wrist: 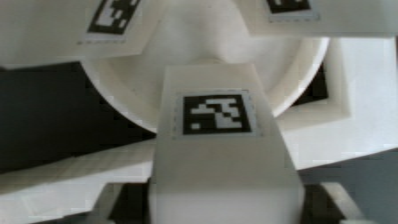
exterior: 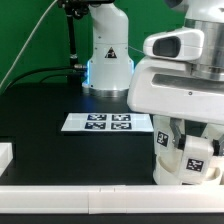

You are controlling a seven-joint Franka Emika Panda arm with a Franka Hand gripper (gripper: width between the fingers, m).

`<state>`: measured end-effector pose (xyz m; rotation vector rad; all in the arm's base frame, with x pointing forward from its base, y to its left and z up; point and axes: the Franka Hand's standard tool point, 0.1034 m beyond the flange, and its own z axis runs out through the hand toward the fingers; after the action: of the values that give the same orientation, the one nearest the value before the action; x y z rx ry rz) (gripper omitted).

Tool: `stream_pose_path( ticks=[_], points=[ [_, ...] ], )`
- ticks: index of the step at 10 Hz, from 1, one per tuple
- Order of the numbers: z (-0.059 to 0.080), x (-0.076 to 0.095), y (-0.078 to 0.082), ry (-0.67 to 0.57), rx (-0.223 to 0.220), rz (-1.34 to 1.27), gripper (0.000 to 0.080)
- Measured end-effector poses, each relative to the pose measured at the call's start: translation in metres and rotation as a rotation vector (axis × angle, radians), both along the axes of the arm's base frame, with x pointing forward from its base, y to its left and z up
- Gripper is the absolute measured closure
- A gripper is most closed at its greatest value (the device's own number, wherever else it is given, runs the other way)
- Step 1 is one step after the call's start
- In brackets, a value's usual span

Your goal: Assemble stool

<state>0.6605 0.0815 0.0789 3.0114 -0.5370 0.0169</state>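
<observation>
In the wrist view a white block leg [wrist: 221, 150] with a square tag runs out from between my fingers, and my gripper [wrist: 221, 208] is shut on it. Its far end lies over the round white seat [wrist: 118, 88], touching or just above it; I cannot tell which. Two more tagged legs [wrist: 112, 22] [wrist: 294, 8] stand on the far side of the seat. In the exterior view my gripper [exterior: 188, 168] is low at the exterior view's right, near the front rail. The tagged leg [exterior: 197, 156] shows below the hand, which hides most of the seat.
The marker board [exterior: 108, 122] lies flat in the middle of the black table. A white rail [exterior: 80, 190] runs along the front edge, and a white block [exterior: 5, 155] sits at the exterior view's left. The robot base [exterior: 108, 60] stands at the back.
</observation>
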Motion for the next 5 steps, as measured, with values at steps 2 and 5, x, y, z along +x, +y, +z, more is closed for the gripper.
stream_pose_path(
  ticks=[2,5],
  points=[
    [-0.002,0.003,-0.009,-0.047,-0.005,-0.170,0.0462],
    [-0.004,-0.008,-0.023,-0.138,-0.001,-0.514,0.0462]
  ],
)
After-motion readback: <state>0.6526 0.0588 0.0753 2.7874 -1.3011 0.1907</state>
